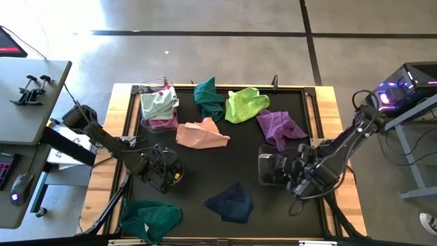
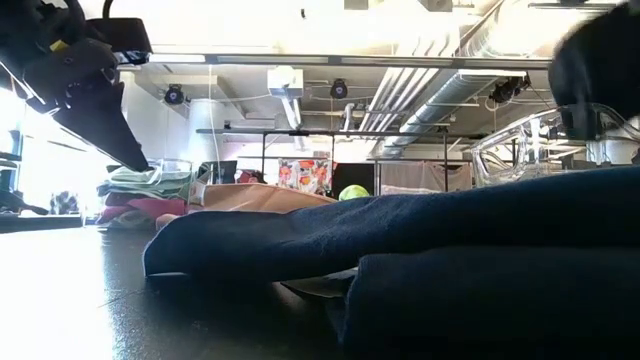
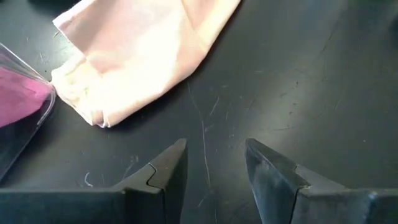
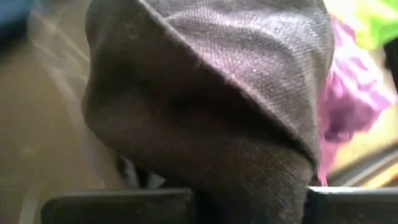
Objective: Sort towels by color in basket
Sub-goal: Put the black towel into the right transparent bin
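Observation:
My left gripper (image 1: 169, 172) (image 3: 214, 165) is open and hovers over bare black mat, a short way toward the near edge from the peach towel (image 1: 201, 134) (image 3: 140, 50). My right gripper (image 1: 290, 172) (image 4: 249, 199) is shut on a black towel (image 4: 205, 106) at a clear basket (image 1: 270, 167) on the table's right. A second clear basket (image 1: 158, 106) at the far left holds mint and magenta towels. Teal (image 1: 208, 99), lime (image 1: 246, 104), purple (image 1: 280, 126), navy (image 1: 231, 201) and a dark green towel (image 1: 150, 219) lie loose on the mat. My right gripper has the black towel pinched between its two fingers by a bunched fold (image 4: 249, 180); the cloth bulges out in front of the fingers and fills the wrist view. How many layers it has, and whether the towel is lifted clear, cannot be told.
The black mat sits in a raised wooden frame (image 1: 314, 89). The navy towel (image 2: 400, 240) lies near the near edge, between the two arms. Bare mat shows around my left gripper and between the peach and navy towels. A grey side table (image 1: 34, 96) stands to the left.

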